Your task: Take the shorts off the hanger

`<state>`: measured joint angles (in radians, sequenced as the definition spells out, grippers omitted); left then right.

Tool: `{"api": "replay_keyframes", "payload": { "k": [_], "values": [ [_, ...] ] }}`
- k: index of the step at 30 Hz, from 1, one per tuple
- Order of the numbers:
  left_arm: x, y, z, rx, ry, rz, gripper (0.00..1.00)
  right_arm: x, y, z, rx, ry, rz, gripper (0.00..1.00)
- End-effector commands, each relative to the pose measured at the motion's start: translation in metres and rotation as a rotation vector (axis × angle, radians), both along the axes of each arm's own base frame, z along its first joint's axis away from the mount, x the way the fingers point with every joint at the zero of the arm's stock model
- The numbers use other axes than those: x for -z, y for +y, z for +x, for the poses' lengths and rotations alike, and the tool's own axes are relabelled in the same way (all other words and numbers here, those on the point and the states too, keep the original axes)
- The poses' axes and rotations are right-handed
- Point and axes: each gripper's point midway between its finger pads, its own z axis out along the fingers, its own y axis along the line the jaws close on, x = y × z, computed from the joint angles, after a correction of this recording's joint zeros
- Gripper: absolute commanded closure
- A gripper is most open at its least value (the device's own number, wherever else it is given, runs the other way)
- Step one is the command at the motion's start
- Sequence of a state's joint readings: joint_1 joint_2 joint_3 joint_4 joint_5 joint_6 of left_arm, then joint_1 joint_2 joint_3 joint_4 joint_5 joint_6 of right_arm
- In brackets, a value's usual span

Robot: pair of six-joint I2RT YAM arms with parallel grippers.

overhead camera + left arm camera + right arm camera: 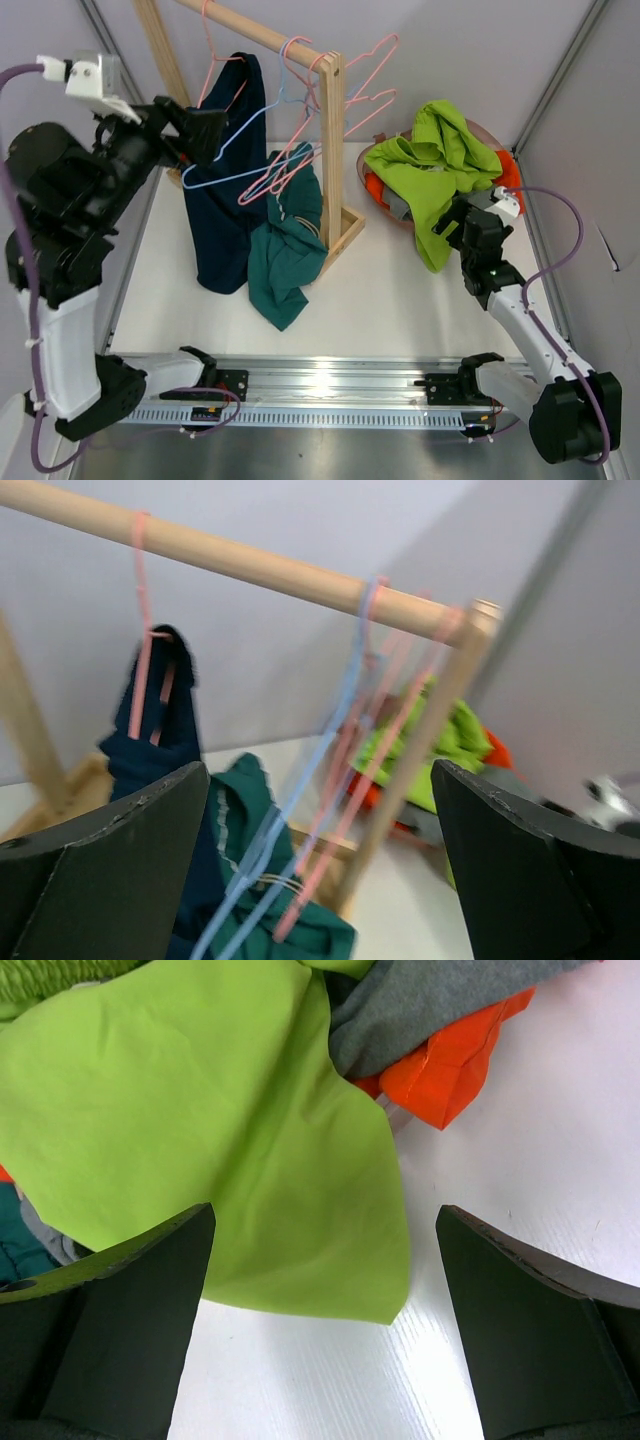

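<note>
Navy shorts (225, 200): top, L-wrist views.

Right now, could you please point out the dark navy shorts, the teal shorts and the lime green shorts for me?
dark navy shorts (222, 215): top external view, middle of the hanging cloth.
teal shorts (285, 265): top external view, lower bunched part.
lime green shorts (445, 150): top external view, upper fold.
</note>
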<state>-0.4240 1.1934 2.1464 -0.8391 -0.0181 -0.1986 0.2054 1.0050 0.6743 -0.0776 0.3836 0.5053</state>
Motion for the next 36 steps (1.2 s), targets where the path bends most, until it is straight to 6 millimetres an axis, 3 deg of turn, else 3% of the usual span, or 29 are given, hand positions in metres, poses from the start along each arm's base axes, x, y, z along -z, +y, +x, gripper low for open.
{"api": "replay_keyframes", "payload": {
  "k": [1, 3, 5, 6, 7, 11, 17, 23, 30, 36],
  "values": [
    [-0.009, 0.032, 0.052, -0.244, -0.044, 0.03, 0.01, -0.007, 0.009, -0.006, -0.026, -0.03, 0.029, 0.01],
    [-0.011, 0.035, 0.069, -0.27, -0.056, 0.041, 0.01, -0.007, 0.012, -0.011, -0.037, -0.035, 0.032, 0.01],
    [-0.002, 0.045, 0.098, -0.312, -0.022, 0.05, 0.01, -0.009, 0.017, -0.014, -0.054, -0.04, 0.04, 0.01],
    [-0.003, 0.059, 0.106, -0.352, -0.017, 0.041, 0.01, -0.01, 0.017, -0.017, -0.056, -0.042, 0.046, 0.01],
    [0.005, 0.061, 0.124, -0.363, 0.008, 0.046, 0.01, -0.011, 0.021, -0.018, -0.071, -0.046, 0.052, 0.01],
    [0.015, 0.092, 0.164, -0.407, 0.032, 0.018, 0.01, -0.01, 0.028, -0.026, -0.095, -0.042, 0.055, 0.01],
    [0.045, 0.097, 0.218, -0.279, 0.108, -0.016, 0.02, -0.006, 0.031, -0.03, -0.104, -0.04, 0.059, 0.01],
    [0.068, 0.075, 0.229, -0.115, 0.155, 0.012, 0.02, 0.003, 0.033, -0.026, -0.098, -0.025, 0.056, 0.01],
    [0.07, 0.061, 0.223, 0.005, 0.156, 0.008, 0.03, 0.011, 0.038, -0.021, -0.1, -0.01, 0.049, 0.01],
    [0.091, 0.066, 0.232, -0.015, 0.215, 0.018, 0.19, 0.011, 0.035, -0.022, -0.092, -0.009, 0.037, 0.01]
  ]
}}
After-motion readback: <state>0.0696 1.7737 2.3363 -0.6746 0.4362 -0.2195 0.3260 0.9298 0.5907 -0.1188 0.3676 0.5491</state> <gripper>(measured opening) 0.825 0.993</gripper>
